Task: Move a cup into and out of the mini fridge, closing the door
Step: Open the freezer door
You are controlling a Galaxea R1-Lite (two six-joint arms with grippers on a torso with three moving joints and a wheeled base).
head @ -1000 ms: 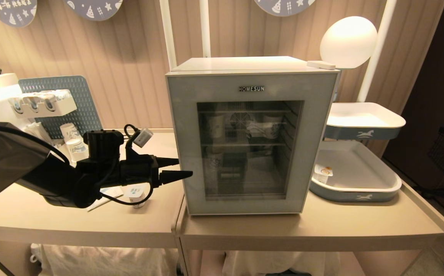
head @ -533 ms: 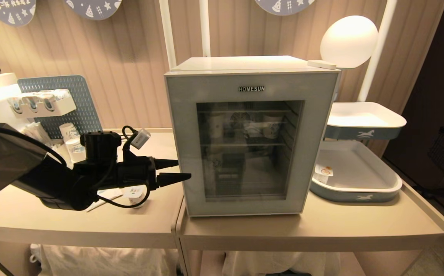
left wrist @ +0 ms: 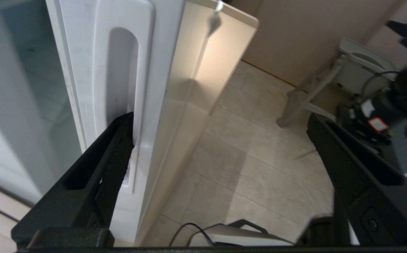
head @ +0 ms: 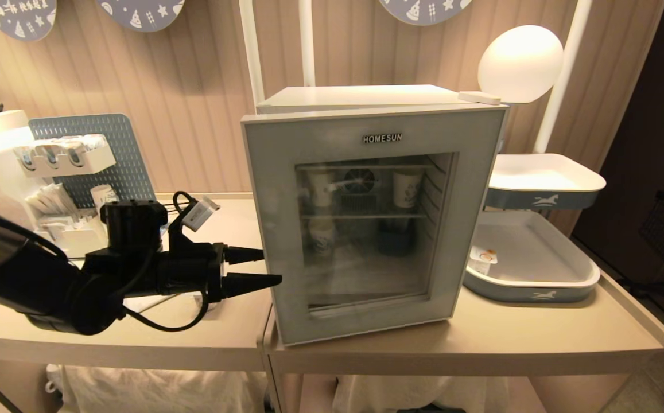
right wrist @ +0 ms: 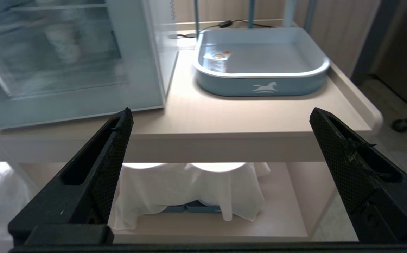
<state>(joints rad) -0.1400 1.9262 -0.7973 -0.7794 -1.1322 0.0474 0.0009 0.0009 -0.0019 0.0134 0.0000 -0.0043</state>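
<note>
Reaching level toward the left edge of the mini fridge (head: 366,97) at centre frame, the left claw (head: 257,267) stands wide and empty, one finger (left wrist: 115,165) hooked in the recessed handle (left wrist: 120,77) of the door (head: 360,218), which stands slightly ajar. Left of centre, the cup (head: 208,298) sits on the table (head: 136,338), mostly hidden behind the claw. Low before the table's right half, the right claw (right wrist: 221,140) gapes wide, holding nothing.

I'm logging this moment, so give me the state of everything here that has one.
door: ajar, swung out a little on its handle side
left tool: open, one fingertip hooked in the door's side handle
right tool: open, empty, below table level
lamp: lit
blue tray: holds one small carton
</note>
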